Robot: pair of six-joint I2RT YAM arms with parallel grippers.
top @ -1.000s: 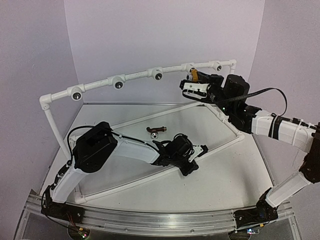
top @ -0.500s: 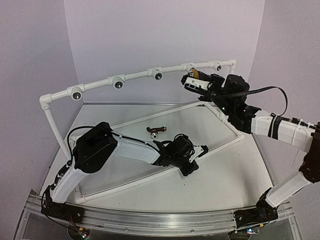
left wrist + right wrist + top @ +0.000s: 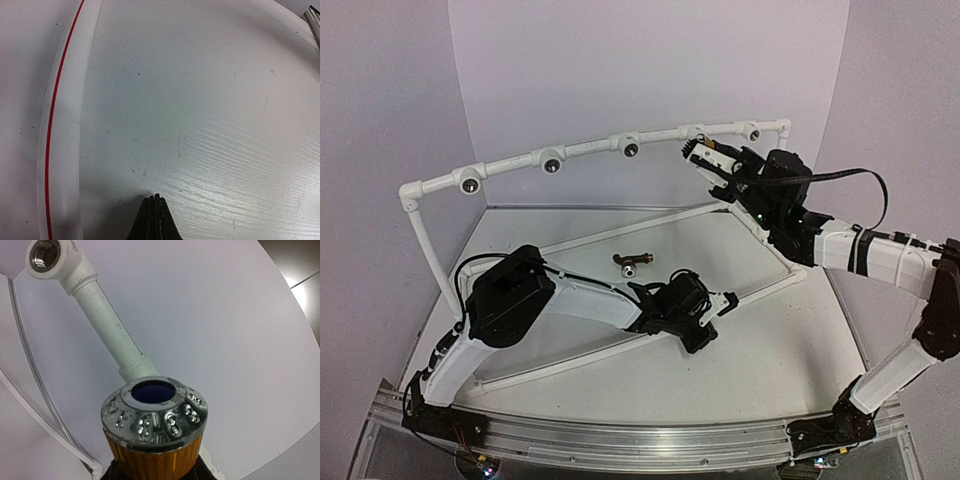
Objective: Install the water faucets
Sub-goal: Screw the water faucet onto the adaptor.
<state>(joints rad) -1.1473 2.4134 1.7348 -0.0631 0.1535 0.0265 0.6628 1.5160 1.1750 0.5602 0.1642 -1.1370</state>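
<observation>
My right gripper (image 3: 712,158) is shut on the yellow-orange faucet (image 3: 706,148) and holds it up at the raised white pipe rail (image 3: 590,150), close to a round socket (image 3: 698,132). In the right wrist view the faucet's silvery end (image 3: 155,415) points out from my dark fingers (image 3: 201,471), with a length of pipe (image 3: 107,330) behind it and a corner socket (image 3: 46,255) at the top left. The dark reddish-brown faucet (image 3: 632,263) lies on the table. My left gripper (image 3: 717,303) (image 3: 154,201) is shut and empty, low over the table to the right of that faucet.
The rail carries more sockets (image 3: 551,164) (image 3: 631,150) (image 3: 752,132) (image 3: 470,184). White pipes of the frame lie across the table (image 3: 580,355), one with a red line (image 3: 60,125) left of my left fingers. Purple walls stand behind.
My right gripper has risen and swung left with the yellow-orange faucet, up to the rail. The pipe frame has shifted slightly. The left arm has not moved.
</observation>
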